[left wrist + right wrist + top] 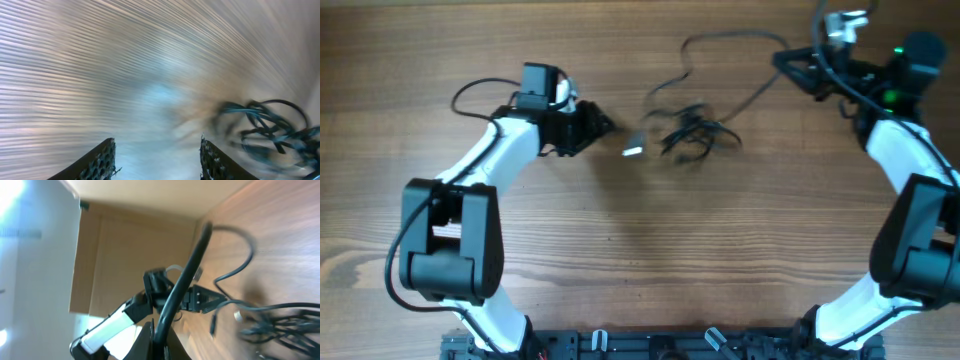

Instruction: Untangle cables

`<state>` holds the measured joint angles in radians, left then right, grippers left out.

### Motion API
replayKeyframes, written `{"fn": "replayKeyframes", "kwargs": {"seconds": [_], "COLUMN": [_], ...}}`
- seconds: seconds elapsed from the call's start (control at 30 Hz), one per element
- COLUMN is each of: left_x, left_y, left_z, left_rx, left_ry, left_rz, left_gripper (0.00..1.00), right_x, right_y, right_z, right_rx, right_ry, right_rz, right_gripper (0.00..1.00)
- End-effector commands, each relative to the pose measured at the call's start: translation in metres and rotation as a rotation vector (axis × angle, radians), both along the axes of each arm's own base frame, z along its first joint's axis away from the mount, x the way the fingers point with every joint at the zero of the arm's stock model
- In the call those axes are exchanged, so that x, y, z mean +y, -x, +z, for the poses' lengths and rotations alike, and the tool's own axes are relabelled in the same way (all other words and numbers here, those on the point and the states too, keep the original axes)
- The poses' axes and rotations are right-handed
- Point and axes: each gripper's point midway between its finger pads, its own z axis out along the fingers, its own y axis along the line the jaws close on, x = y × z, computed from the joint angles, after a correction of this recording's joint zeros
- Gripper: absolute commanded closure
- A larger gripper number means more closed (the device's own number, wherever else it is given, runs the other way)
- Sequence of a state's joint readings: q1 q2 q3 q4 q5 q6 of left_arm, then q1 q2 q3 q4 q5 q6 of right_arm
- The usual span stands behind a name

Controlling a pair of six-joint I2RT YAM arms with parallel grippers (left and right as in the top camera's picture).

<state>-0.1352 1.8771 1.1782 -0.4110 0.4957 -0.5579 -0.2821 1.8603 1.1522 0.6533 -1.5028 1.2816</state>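
The spread left claw (603,125) is pointing at the nearby knot of thin black cables (688,130) while the right claw (788,62) is pinching one strand (185,275).

- The brown wood-grain table (620,260) I work at.
- Thin black cables (690,130) bunched on it, one strand looping away.
- A small silvery plug (633,151) just beside them.
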Motion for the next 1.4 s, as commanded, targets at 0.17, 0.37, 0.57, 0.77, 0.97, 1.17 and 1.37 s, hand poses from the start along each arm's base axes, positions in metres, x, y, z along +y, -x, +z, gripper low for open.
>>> {"fn": "replayKeyframes", "kwargs": {"seconds": [0.17, 0.37, 0.57, 0.77, 0.97, 1.17, 1.37], "left_x": [0.058, 0.058, 0.042, 0.006, -0.031, -0.036, -0.039], "left_y": [-0.006, -0.006, -0.007, -0.004, 0.002, 0.002, 0.003], "left_z": [-0.020, -0.020, -0.010, 0.008, 0.004, 0.002, 0.004], "left_rx": [0.035, 0.035, 0.017, -0.048, -0.084, -0.093, -0.091], "left_ry": [-0.088, -0.088, 0.009, 0.136, 0.067, 0.047, 0.068], "left_rz": [0.129, 0.129, 0.081, -0.065, -0.147, -0.153, -0.163], "left_gripper": [0.44, 0.39, 0.29, 0.23, 0.18, 0.16, 0.14], "right_x": [-0.014, -0.013, -0.008, 0.046, 0.131, 0.167, 0.174], "right_y": [0.012, 0.020, 0.038, 0.045, 0.070, 0.094, 0.096], "right_z": [-0.027, -0.067, -0.114, -0.107, -0.033, 0.042, 0.043], "right_rx": [0.002, 0.072, 0.166, 0.120, -0.048, -0.187, -0.169], "right_ry": [0.011, 0.015, 0.035, 0.048, -0.050, -0.159, -0.174], "right_rz": [-0.058, -0.130, -0.186, -0.052, 0.165, 0.264, 0.270], "right_gripper": [0.96, 0.96, 0.96, 0.96, 0.96, 0.96, 0.95]}}
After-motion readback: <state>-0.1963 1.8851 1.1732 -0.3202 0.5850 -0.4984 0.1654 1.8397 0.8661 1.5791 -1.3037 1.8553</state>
